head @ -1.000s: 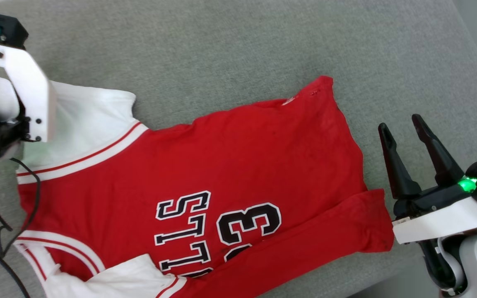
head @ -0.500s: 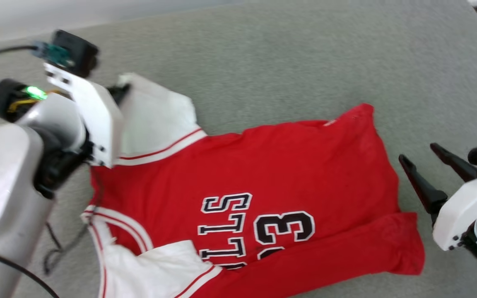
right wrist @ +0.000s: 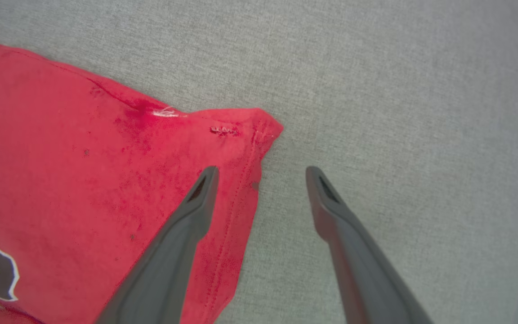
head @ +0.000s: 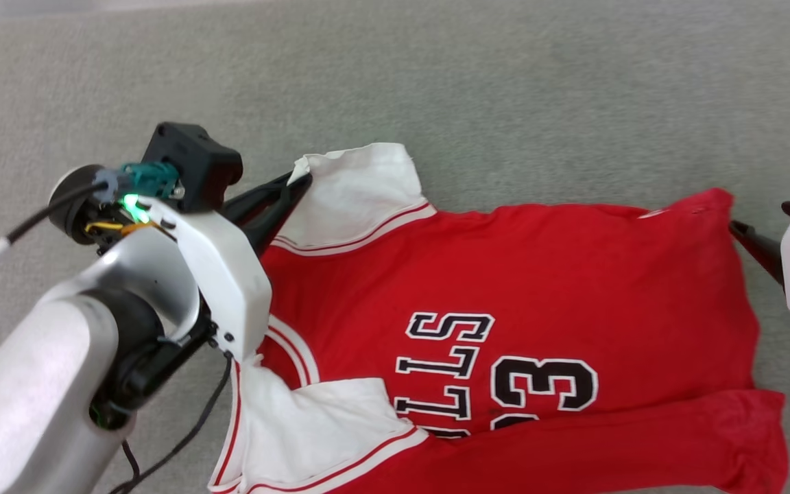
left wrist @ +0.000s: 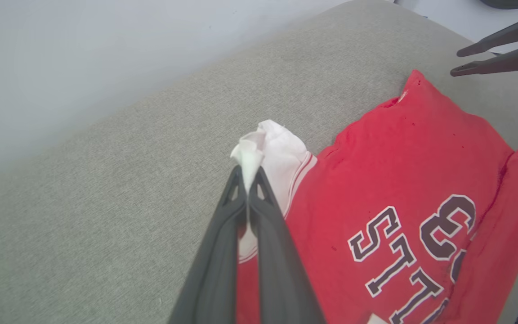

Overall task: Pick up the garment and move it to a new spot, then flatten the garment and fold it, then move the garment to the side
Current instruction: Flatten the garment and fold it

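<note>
The garment [head: 505, 274], a red jersey with white sleeves, striped trim and black letters with a "3", lies spread on the grey cushion [head: 505, 82]. My left gripper [head: 295, 185] is shut on the corner of the far white sleeve [left wrist: 263, 144], whose tip sticks up past the closed fingertips [left wrist: 246, 180]. My right gripper [right wrist: 262, 173] stands open at the garment's hem corner [right wrist: 259, 130]. One finger [right wrist: 196, 202] is over the red hem and the other [right wrist: 331, 202] over bare cushion. The head view catches it at the right edge [head: 762, 219]. The garment's near long edge is folded over [head: 642, 439].
Grey upholstery runs all round the garment. A pale wall [left wrist: 61, 67] rises beyond the cushion's far edge in the left wrist view. A black cable [head: 182, 439] hangs from my left forearm over the cushion near the near sleeve [head: 319, 425].
The head view has swung, so the whole picture has shifted right. My left gripper, earlier behind its wrist, now shows pinching the sleeve corner. The right gripper now sits by the hem's far corner.
</note>
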Robot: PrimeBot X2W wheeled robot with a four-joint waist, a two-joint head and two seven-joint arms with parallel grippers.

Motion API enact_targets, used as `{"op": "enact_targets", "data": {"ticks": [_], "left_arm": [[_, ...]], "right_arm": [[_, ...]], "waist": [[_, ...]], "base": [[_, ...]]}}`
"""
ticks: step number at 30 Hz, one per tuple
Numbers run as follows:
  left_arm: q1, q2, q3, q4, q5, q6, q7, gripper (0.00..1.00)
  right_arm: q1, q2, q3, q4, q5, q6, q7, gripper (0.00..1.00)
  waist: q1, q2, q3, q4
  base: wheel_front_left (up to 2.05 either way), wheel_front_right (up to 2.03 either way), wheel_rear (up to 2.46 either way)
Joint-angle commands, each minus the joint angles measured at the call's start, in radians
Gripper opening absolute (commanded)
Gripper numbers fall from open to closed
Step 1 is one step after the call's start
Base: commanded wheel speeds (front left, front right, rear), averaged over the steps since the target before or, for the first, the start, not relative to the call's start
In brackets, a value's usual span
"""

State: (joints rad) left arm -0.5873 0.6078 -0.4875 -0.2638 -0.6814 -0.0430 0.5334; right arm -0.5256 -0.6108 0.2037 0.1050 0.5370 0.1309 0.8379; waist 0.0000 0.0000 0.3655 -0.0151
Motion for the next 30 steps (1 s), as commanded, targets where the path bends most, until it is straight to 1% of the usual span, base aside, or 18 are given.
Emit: {"op": "enact_targets", "data": {"ticks": [1,5,10,16,17,18,19,20,21,25,30], "left_arm": [[0.017,0.0,0.0,-0.026,0.007,0.009,-0.008,0.0],[0.039,-0.007,-0.008,-0.093,0.02,0.025,-0.019,0.0],[0.045,-0.022,-0.031,-0.139,0.035,0.027,-0.026,0.0],[0.062,-0.036,-0.045,-0.141,0.039,0.031,-0.044,0.0],[0.066,-0.038,-0.045,-0.139,0.036,0.032,-0.048,0.0],[0.066,-0.038,-0.045,-0.139,0.036,0.032,-0.048,0.0],[0.069,-0.035,-0.043,-0.134,0.036,0.034,-0.053,0.0],[0.071,-0.032,-0.041,-0.129,0.04,0.036,-0.055,0.0],[0.074,-0.029,-0.039,-0.122,0.043,0.035,-0.06,0.0],[0.094,-0.024,-0.025,-0.092,0.036,0.044,-0.083,0.0],[0.143,-0.009,0.0,-0.059,0.015,0.06,-0.111,0.0]], "right_arm": [[-0.03,-0.003,0.007,0.019,-0.006,-0.001,0.009,1.0],[-0.08,0.007,0.031,0.091,-0.026,0.0,0.031,1.0],[-0.101,0.006,0.066,0.168,-0.045,0.0,0.027,1.0],[-0.055,0.012,0.133,0.248,-0.032,0.0,0.009,1.0],[-0.047,0.013,0.141,0.257,-0.026,0.0,0.006,0.88],[-0.047,0.013,0.141,0.257,-0.026,0.0,0.006,0.88],[-0.044,0.014,0.149,0.264,-0.022,0.0,0.001,0.43],[-0.045,0.013,0.153,0.268,-0.017,0.0,-0.009,0.1],[-0.05,0.011,0.154,0.271,-0.015,0.0,-0.02,0.0],[-0.072,-0.001,0.138,0.272,-0.001,0.0,-0.071,0.0],[-0.057,-0.008,0.111,0.246,0.022,0.0,-0.123,0.0]], "waist": [[0.0,0.0,0.028,0.028],[0.0,0.0,0.055,0.062],[0.0,0.0,0.077,0.1],[0.0,0.0,0.085,0.125],[0.0,0.0,0.085,0.127],[0.0,0.0,0.085,0.127],[0.0,0.0,0.085,0.128],[0.0,0.0,0.083,0.128],[0.0,0.0,0.078,0.126],[0.0,0.0,0.038,0.113],[0.0,0.0,-0.039,0.089]], "base": [[0.0,0.0,0.0],[0.0,0.0,0.0],[0.0,0.0,0.0],[0.0,0.0,0.0],[0.0,0.0,0.0],[0.0,0.0,0.0],[0.0,0.0,0.0],[0.0,0.0,0.0],[0.0,0.0,0.0],[0.0,0.0,0.0],[0.0,0.0,0.0]]}}
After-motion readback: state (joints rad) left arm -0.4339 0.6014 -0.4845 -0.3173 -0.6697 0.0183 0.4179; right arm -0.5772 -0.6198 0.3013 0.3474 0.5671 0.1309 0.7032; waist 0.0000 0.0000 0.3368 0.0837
